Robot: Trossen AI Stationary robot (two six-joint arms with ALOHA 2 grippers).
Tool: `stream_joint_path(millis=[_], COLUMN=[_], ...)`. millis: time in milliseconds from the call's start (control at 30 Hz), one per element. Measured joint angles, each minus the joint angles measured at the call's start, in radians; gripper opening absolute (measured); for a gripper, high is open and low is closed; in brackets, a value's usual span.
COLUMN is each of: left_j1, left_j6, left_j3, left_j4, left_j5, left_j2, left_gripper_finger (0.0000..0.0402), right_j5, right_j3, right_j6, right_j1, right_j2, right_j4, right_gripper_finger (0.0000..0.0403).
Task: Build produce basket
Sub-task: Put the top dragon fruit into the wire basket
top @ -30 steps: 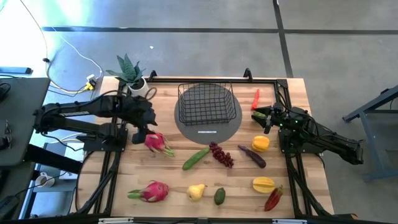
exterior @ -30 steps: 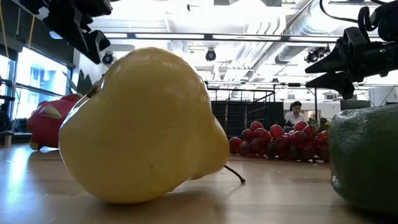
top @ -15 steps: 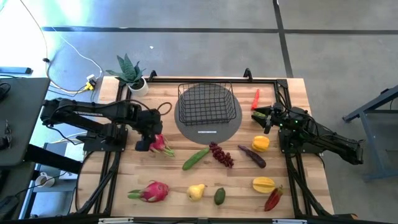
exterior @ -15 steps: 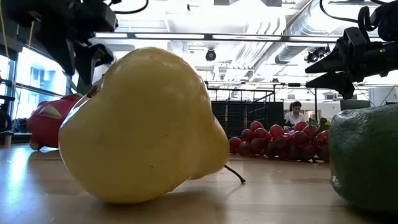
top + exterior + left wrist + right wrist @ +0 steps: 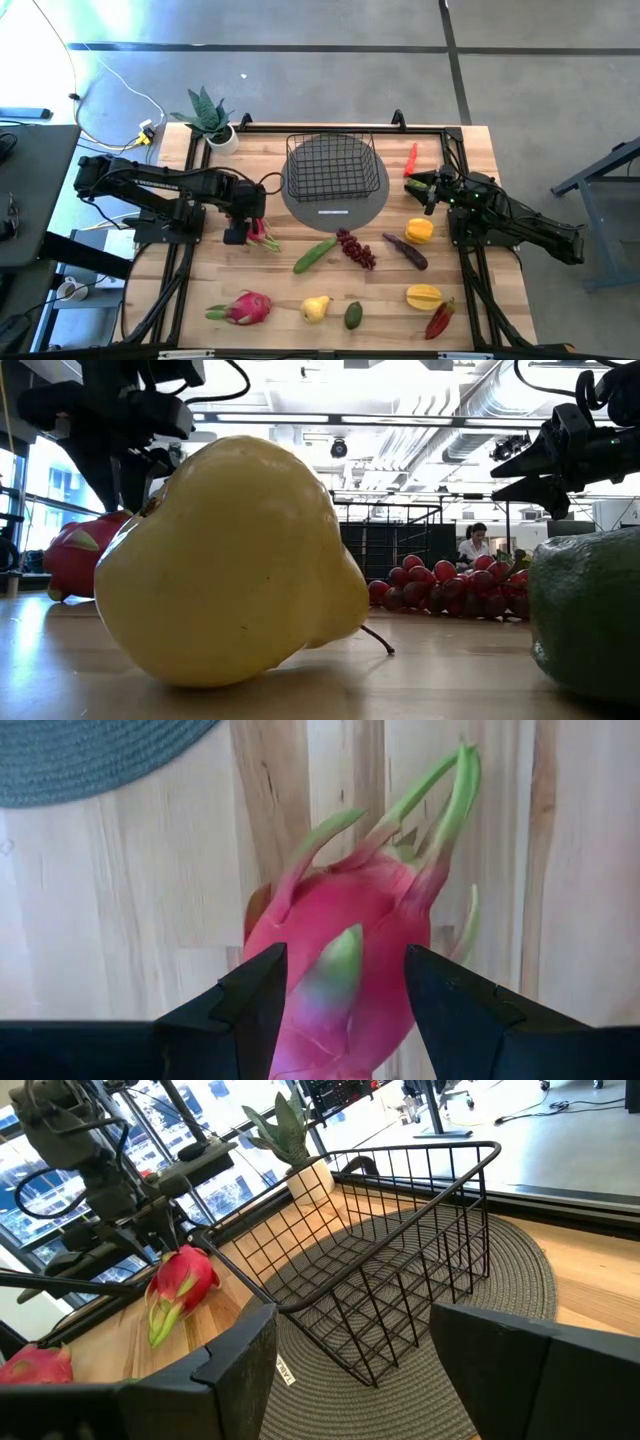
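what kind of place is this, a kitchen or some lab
Probably a robotics lab or open workshop, not a kitchen: exposed ceiling ducts and strip lights overhead, a bare concrete floor around the wooden table, and a person seated in the room behind.

No words, brands or numbers can be read anywhere. A small white label (image 5: pixel 333 211) sits on the round grey woven mat (image 5: pixel 372 203) at 6 o'clock of the black wire-mesh basket (image 5: pixel 332 165); its print is too small to make out, also in the right wrist view
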Motion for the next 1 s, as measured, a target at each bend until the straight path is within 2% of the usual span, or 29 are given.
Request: stream_joint_path(millis=[467,800,1000], left_j1=[0.000,0.000,0.000], left_j6=[-0.001,0.000,0.001], left_j3=[0.000,0.000,0.000], left_j4=[-0.016,-0.017,-0.017], left_j5=[-0.015,-0.017,-0.010], left_j2=[0.048,0.048,0.048], left_gripper_finger=[0.0101,0.0010,0.0003], right_j5=[0.000,0.000,0.000], right_j3=[0.000,0.000,0.000], right_j6=[0.000,0.000,0.000], right_j1=[0.000,0.000,0.000], right_j2=[0.001,0.001,0.001], right_j4=[0.000,0.000,0.000], right_gripper_finger=[0.0243,0.0243,0.0243])
